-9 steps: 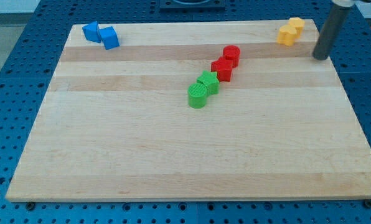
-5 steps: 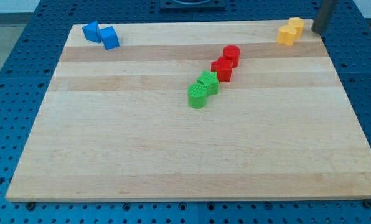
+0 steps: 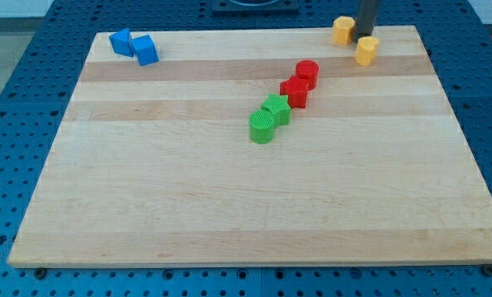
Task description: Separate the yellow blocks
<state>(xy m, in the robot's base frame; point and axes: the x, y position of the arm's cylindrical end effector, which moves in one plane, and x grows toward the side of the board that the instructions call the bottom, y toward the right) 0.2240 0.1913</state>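
Two yellow blocks lie near the board's top right edge. One yellow block (image 3: 342,30) sits at the very top edge; the other yellow block (image 3: 366,50) lies a little lower and to its right. A small gap shows between them. My tip (image 3: 364,36) stands in that gap, right of the upper block and just above the lower one, close against both. The rod rises out of the view's top.
Two blue blocks (image 3: 134,46) touch at the top left corner. A red cylinder (image 3: 307,73) and a red block (image 3: 295,91) touch mid-board, and a green star (image 3: 276,108) and green cylinder (image 3: 262,127) continue the diagonal line. The wooden board (image 3: 229,206) lies on a blue pegboard.
My tip moved from the right board edge up and left, into the yellow pair. The two yellow blocks were touching; now they are apart and both have shifted left.
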